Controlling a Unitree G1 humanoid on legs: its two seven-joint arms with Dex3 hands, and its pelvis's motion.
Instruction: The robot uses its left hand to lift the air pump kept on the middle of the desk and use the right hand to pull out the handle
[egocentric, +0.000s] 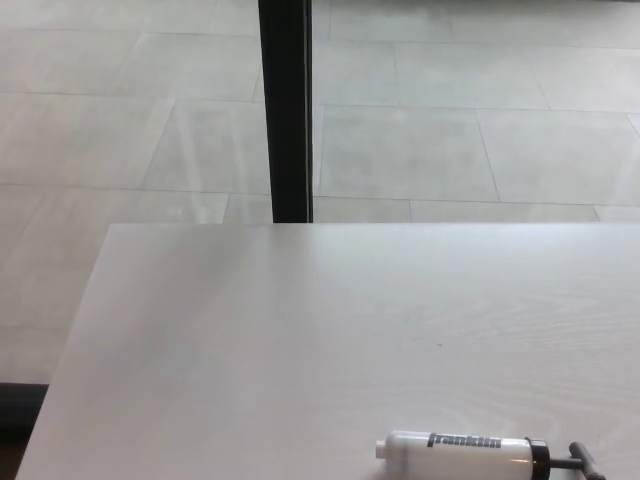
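Note:
A white air pump (460, 455) lies on its side on the white desk (300, 340), near the bottom edge of the head view, right of centre. Its barrel carries black lettering, with a small nozzle at its left end. A black collar and a dark T-shaped handle (585, 462) stick out at its right end, the handle a little way out from the collar on a short rod. Neither of my hands shows in the picture.
The desk's far edge runs across the middle of the view and its left edge slants down to the lower left. Beyond it lies a pale tiled floor, and a black upright post (287, 110) stands behind the desk's far edge.

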